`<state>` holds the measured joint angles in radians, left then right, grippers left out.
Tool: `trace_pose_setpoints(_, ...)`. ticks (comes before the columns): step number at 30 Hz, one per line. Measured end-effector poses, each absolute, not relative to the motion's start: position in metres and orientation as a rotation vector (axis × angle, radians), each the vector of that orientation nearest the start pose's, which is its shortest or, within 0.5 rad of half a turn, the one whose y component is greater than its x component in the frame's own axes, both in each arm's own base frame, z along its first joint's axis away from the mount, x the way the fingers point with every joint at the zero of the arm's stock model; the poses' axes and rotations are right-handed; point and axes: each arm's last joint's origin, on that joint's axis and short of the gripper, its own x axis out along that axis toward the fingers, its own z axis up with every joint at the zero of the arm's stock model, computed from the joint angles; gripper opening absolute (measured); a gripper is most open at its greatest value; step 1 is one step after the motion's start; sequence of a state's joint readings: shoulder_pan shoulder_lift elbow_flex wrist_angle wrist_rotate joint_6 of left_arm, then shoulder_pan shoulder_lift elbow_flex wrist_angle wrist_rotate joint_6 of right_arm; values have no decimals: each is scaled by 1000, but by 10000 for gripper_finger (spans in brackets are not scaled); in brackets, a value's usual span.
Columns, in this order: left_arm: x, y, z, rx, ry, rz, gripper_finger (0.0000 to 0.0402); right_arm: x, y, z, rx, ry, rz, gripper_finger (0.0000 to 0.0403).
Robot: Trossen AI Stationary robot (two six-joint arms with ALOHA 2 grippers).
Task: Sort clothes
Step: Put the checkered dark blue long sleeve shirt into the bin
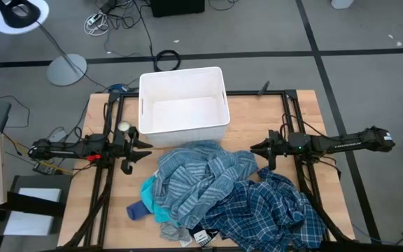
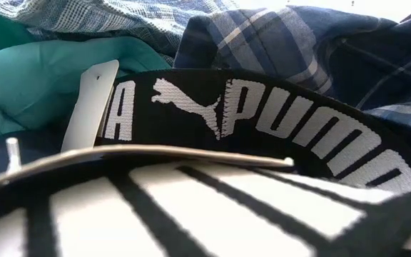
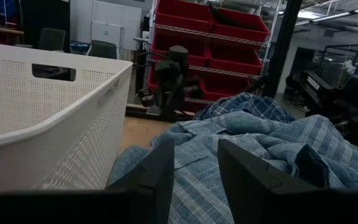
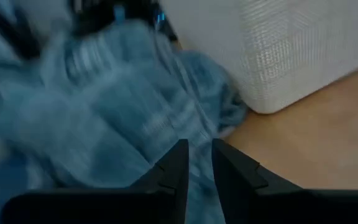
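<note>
The clothes lie in one pile on the table's near half. The blue-grey striped shirt [image 1: 201,175] is on top, with the navy plaid shirt [image 1: 275,210] to its right. The turquoise top [image 1: 152,199] and the blue sock [image 1: 136,209] are at the left. The grey t-shirt [image 1: 177,231] and a dark navy piece with a lettered black waistband [image 2: 262,107] are at the near edge. My left gripper [image 1: 144,150] is open and empty, left of the pile and level; it also shows in its wrist view [image 3: 194,158]. My right gripper [image 1: 256,149] is narrowly open just right of the striped shirt [image 4: 104,106], with nothing between its fingers.
The white rectangular plastic bin [image 1: 145,98] stands at the table's far middle, right behind the pile, and its wall fills the left part of the left wrist view [image 3: 42,118]. Bare wood [image 1: 299,119] lies right of the bin. The table's black frame rails run along both sides.
</note>
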<state>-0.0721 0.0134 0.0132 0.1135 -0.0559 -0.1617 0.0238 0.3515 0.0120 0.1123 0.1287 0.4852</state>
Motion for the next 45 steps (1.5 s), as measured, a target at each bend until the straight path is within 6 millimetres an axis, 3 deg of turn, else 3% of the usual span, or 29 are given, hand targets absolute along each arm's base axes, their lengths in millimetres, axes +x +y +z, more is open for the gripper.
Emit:
trace_pose_setpoints(4,97,-5,178,-169,-111,-25,128,118,-1,155,707,110,-156,73)
trace_pose_setpoints(8,97,-5,178,-169,-112,-25,128,119,-1,160,798,46,-137,73)
trace_pose_setpoints(14,97,-5,178,-169,-112,-25,128,120,-2,165,664,23,-127,73)
trace_pose_setpoints(18,97,-5,178,-169,-112,-26,128,121,-1,190,549,25,-117,63)
trace_pose_setpoints(25,97,-5,178,-169,-111,-25,128,106,-4,252,343,323,-253,6)
trace_pose_setpoints(33,97,-5,178,-169,-112,-25,128,95,-5,320,288,534,-334,7)
trace_pose_setpoints(40,97,-5,178,-169,-112,-25,128,93,-3,361,319,811,-399,2)
trace_pose_setpoints(45,97,-5,178,-169,-112,-26,128,103,6,375,347,1077,-433,1)
